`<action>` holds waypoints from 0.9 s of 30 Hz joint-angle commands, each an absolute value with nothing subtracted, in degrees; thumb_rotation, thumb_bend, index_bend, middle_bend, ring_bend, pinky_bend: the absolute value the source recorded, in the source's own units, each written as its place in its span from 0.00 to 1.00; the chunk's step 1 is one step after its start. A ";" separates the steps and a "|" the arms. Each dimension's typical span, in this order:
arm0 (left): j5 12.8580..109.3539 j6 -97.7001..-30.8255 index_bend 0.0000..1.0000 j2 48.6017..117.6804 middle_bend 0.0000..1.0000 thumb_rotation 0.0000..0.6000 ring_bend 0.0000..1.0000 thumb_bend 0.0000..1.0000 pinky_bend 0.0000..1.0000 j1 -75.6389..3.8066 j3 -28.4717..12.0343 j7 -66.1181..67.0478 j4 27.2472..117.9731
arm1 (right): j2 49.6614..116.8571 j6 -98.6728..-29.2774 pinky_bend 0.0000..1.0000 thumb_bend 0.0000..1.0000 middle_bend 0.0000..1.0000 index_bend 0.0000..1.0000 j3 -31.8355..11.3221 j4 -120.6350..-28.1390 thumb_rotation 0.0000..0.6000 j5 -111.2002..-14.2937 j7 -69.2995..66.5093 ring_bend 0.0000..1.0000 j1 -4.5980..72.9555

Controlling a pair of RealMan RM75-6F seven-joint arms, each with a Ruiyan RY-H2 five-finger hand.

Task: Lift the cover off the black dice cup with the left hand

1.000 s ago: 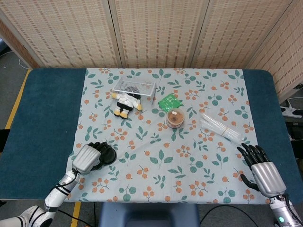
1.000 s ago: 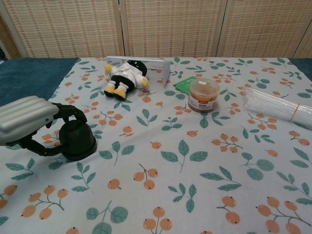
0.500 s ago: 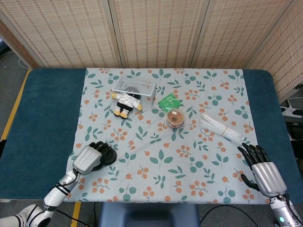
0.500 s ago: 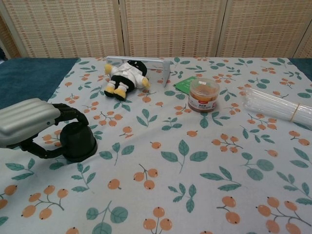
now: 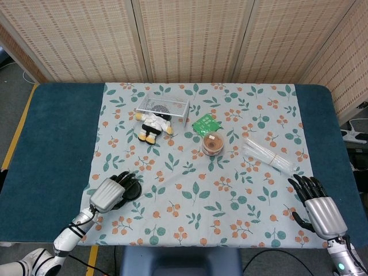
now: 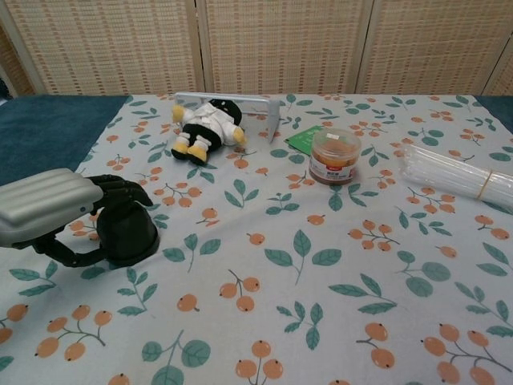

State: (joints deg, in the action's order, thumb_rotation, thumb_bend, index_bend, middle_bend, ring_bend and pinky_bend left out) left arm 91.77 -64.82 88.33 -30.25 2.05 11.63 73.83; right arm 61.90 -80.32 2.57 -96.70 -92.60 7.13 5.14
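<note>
Since a second ago my left hand (image 6: 48, 210) has slid back, fingers (image 6: 120, 190) now draped loosely over the black dice cup (image 6: 125, 233) on the surface's (image 5: 52, 132) near-left; right hand (image 5: 319, 210) rests open, empty.

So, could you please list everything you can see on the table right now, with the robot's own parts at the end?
dice cup: one, black, near left of the cloth, cover still on, under the left hand
plush toy: one, white, black and yellow, far left, lying in front of the mesh tray
mesh tray: one, silver, far left
packet: one, green, far centre
jar: one, clear with brown contents, beside the packet
straws bundle: one, clear, right side
tablecloth: one, pale with orange fruit print
left hand: fingers curled over the dice cup
right hand: near right edge, holding nothing
</note>
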 commanded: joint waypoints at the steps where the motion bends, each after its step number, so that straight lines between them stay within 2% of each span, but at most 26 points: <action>1: 91.85 -64.59 0.09 88.06 0.10 1.00 0.14 0.36 0.45 -30.48 2.04 11.44 73.95 | 61.90 -80.30 0.00 0.25 0.00 0.00 2.57 -96.73 1.00 -92.59 7.17 0.00 5.14; 4: 91.74 -64.24 0.14 87.92 0.15 1.00 0.19 0.37 0.50 -30.65 2.06 11.39 74.11 | 61.94 -80.27 0.00 0.25 0.00 0.00 2.57 -96.74 1.00 -92.53 7.27 0.00 5.13; 6: 91.84 -64.32 0.29 88.03 0.28 1.00 0.32 0.38 0.58 -30.66 2.12 11.14 73.96 | 61.94 -80.26 0.00 0.25 0.00 0.00 2.63 -96.76 1.00 -92.60 7.32 0.00 5.12; 9: 91.78 -64.23 0.41 88.21 0.39 1.00 0.40 0.39 0.64 -30.55 2.31 11.40 73.36 | 61.95 -80.35 0.00 0.25 0.00 0.00 2.60 -96.78 1.00 -92.58 7.34 0.00 5.08; 13: 91.41 -63.75 0.46 88.22 0.43 1.00 0.43 0.39 0.68 -30.67 2.24 11.49 73.33 | 61.98 -80.16 0.00 0.25 0.00 0.00 2.60 -96.78 1.00 -92.49 7.44 0.00 5.16; 17: 93.26 -68.15 0.56 89.60 0.57 1.00 0.54 0.44 0.76 -30.05 1.48 10.29 72.07 | 62.01 -80.18 0.00 0.25 0.00 0.00 2.60 -96.76 1.00 -92.51 7.48 0.00 5.15; 19: 95.05 -72.29 0.61 91.17 0.64 1.00 0.60 0.49 0.82 -29.42 0.97 8.68 70.18 | 62.02 -80.21 0.00 0.25 0.00 0.00 2.58 -96.76 1.00 -92.46 7.51 0.00 5.13; 21: 95.80 -73.36 0.66 91.50 0.69 1.00 0.64 0.57 0.86 -29.35 1.15 6.19 69.79 | 62.04 -80.20 0.00 0.25 0.00 0.00 2.58 -96.76 1.00 -92.45 7.51 0.00 5.14; 24: 95.55 -73.37 0.69 91.17 0.72 1.00 0.66 0.64 0.88 -29.41 1.10 3.16 70.55 | 62.05 -80.14 0.00 0.25 0.00 0.00 2.64 -96.76 1.00 -92.54 7.57 0.00 5.16; 27: 95.31 -74.53 0.69 91.23 0.72 1.00 0.67 0.66 0.89 -29.32 0.27 1.96 69.95 | 62.01 -80.18 0.00 0.25 0.00 0.00 2.63 -96.76 1.00 -92.54 7.55 0.00 5.15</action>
State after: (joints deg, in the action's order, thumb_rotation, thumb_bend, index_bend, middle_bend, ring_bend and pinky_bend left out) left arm 95.19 -73.54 90.97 -29.51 0.86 2.77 70.43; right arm 62.02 -80.18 2.63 -96.75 -92.54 7.55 5.15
